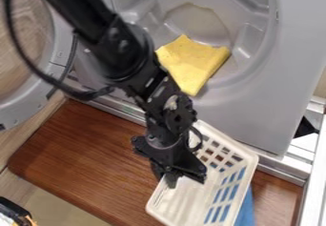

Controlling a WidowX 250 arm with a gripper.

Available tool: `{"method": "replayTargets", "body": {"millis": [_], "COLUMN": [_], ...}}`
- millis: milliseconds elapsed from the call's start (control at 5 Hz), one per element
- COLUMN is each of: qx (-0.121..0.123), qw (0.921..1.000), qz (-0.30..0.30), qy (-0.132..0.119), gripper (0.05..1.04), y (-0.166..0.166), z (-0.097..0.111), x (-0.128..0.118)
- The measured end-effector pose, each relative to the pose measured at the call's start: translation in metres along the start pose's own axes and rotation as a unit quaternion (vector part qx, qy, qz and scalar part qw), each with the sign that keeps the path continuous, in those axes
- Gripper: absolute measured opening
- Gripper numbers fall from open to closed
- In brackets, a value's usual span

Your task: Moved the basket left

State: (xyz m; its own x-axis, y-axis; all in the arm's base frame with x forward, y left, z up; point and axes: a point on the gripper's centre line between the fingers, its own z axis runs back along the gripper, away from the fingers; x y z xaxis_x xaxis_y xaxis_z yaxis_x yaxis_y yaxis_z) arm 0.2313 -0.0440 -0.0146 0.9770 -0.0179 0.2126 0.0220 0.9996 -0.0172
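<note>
One basket [249,162] sits toward the board's [83,153] right edge, your gripper [183,179] at its rim (clamped or apart, you can't tell)

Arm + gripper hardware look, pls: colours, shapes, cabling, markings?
Arm: black, thick straight upper section, rounded bulky joint, then narrower, angular, bracketed wrist with small light-grey patches. Black cable bows out in a wide loop beside the arm and returns near the joint. Gripper: black, angular, broader than the wrist above, small black cable loop at its side. No legible markings.
</note>
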Motion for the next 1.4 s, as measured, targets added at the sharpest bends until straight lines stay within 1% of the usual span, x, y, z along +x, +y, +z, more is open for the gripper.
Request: {"method": "replayTargets", "body": {"millis": [200,400,600,800,1000,1200,1400], "qx": [-0.028,-0.032,-0.023,-0.003,0.009,0.018,0.03], "qw": [0.9993,0.9983,0.9956,0.9856,0.9741,0.9651,0.9571], "qz": [0.013,0.028,0.073,0.151,0.211,0.25,0.28], "qy": [-0.02,-0.039,-0.055,-0.077,-0.082,-0.077,-0.068], "gripper": [0.102,0.097,0.097,0.097,0.097,0.097,0.097], "y": [-0.008,-0.007,0.011,0.043,0.073,0.102,0.127], "z": [0.016,0.038,0.052,0.069,0.073,0.066,0.054], "x": [0.0,0.0,0.003,0.006,0.008,0.01,0.01]}}
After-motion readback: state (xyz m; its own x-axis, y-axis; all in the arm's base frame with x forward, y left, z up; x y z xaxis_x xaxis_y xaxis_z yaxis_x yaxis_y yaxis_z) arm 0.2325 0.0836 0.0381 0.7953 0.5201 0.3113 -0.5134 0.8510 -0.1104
